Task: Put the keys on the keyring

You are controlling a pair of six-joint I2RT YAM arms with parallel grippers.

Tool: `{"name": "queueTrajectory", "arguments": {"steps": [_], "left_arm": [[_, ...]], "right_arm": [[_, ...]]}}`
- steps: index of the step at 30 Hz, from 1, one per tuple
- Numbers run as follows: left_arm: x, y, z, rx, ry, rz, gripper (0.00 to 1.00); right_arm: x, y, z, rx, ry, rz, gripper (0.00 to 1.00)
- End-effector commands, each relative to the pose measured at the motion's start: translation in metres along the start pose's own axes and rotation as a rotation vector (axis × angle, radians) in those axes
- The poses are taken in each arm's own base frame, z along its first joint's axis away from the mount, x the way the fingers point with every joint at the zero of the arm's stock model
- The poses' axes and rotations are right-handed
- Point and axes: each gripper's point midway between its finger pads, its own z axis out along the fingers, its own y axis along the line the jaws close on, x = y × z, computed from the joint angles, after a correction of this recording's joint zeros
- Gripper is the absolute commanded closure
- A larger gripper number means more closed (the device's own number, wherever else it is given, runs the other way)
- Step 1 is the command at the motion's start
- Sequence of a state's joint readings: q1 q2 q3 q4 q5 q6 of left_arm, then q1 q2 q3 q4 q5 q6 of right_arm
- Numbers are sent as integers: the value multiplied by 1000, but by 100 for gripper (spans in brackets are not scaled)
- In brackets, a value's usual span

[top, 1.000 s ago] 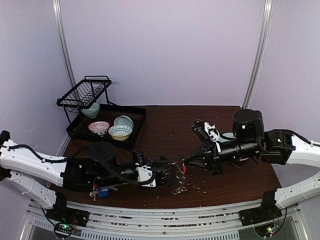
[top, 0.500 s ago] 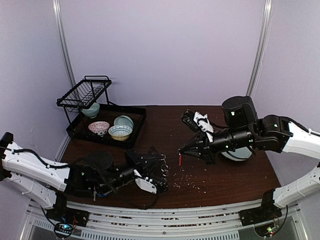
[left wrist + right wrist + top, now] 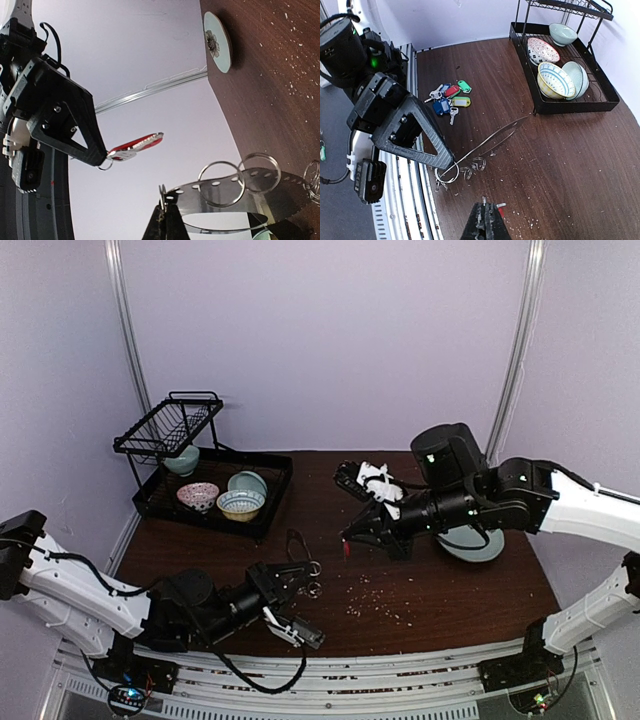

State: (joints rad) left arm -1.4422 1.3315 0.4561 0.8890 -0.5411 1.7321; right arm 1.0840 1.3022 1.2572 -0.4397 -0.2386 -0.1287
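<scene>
Keyring point(image 3: 280, 182) is held clear of the tabletop point(image 3: 280, 75), its rim clamped in the left tool point(image 3: 164, 212), seemingly so its small rings are presented. A red-tagged key point(image 3: 137, 146) is pinched in the closed right tool point(image 3: 100, 159) near the keyring, not touching. Other keys point(image 3: 447, 97) lie well apart from the keyring.

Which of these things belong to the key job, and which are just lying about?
Job: keyring in left claw; red-tagged key in right claw; loose keys.
Lying about: green plate; dish rack; bowls; crumbs.
</scene>
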Motion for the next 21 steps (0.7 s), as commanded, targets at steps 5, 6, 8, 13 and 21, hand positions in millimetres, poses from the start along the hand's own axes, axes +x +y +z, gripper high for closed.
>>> {"name": "queueTrajectory", "arguments": {"steps": [5,6,8,13,21], "left_arm": [[5,26,-5,-109,40,25,100],[4,24,-6,-102,35,20,100],[2,25,-7,-95,21,-1,100],[1,29,-11,-90,1,-45,100],[-4,24,-12,-64,-23,-62,100]], "right_arm": [[-12,12,9,-36,-109,-229,100],[-13,14,9,-42,-123,-250,100],[-10,15,10,-41,-132,-286,100],[-10,20,15,-63,-133,-357,100],[-9,25,25,-82,-124,-382,100]]}}
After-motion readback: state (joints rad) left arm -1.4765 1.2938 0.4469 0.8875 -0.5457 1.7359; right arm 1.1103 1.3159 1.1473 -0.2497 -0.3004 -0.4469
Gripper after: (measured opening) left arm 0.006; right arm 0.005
